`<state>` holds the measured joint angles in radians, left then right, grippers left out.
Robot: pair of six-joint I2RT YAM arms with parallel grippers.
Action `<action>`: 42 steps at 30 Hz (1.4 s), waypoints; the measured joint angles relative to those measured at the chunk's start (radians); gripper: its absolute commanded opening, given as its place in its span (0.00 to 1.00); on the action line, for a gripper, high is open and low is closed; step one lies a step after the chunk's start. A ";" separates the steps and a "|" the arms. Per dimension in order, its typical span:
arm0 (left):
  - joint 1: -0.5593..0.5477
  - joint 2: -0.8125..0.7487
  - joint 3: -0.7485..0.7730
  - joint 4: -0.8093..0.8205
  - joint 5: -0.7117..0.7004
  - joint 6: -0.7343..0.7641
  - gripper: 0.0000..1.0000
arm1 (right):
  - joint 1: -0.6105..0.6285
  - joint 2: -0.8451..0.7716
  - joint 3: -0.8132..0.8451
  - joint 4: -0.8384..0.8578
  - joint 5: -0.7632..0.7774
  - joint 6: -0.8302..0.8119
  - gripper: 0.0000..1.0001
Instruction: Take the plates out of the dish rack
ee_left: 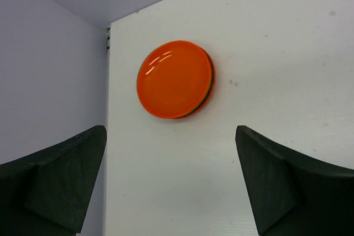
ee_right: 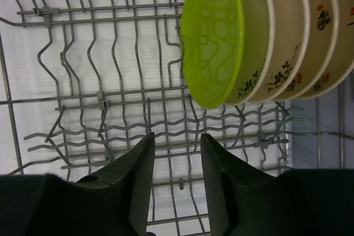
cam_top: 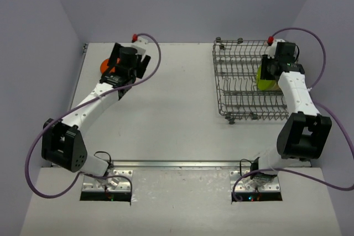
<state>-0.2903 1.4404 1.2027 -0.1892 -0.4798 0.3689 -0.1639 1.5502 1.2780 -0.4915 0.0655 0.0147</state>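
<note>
The orange plate (cam_top: 104, 65) lies flat on the table at the far left, and also shows in the left wrist view (ee_left: 174, 78). My left gripper (cam_top: 129, 62) hovers just beside it, jaws wide open and empty (ee_left: 171, 192). The dish rack (cam_top: 232, 111) stands at the far right. In it a lime green plate (ee_right: 213, 42) and four beige plates with flower prints (ee_right: 287, 37) stand upright side by side. My right gripper (cam_top: 266, 73) is over the rack next to the lime plate (cam_top: 264, 79). Its jaws (ee_right: 176, 147) are a little apart, with only rack wires (ee_right: 99, 100) behind them.
The table's left edge and the side wall (ee_left: 50, 81) run close beside the orange plate. Purple cables (cam_top: 155, 53) loop off both arms. The rack's upright tines (ee_right: 116, 53) fill its left half. Two metal mounting plates (cam_top: 108, 183) sit at the near edge.
</note>
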 measured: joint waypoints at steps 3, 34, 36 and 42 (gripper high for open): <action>-0.138 -0.003 -0.078 0.047 -0.071 0.056 1.00 | -0.010 0.036 0.056 0.017 0.026 -0.019 0.39; -0.273 -0.002 -0.110 0.178 -0.207 0.122 1.00 | -0.072 0.328 0.213 0.073 0.088 -0.111 0.00; -0.273 -0.002 -0.097 0.155 -0.202 0.108 1.00 | -0.074 0.326 0.213 0.072 0.100 -0.113 0.00; -0.273 0.001 -0.016 0.079 -0.164 0.051 1.00 | -0.077 0.263 0.212 0.049 0.114 -0.121 0.00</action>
<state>-0.5636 1.4418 1.1871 -0.1098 -0.6438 0.4195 -0.2409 1.8132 1.4899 -0.4424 0.1795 -0.1062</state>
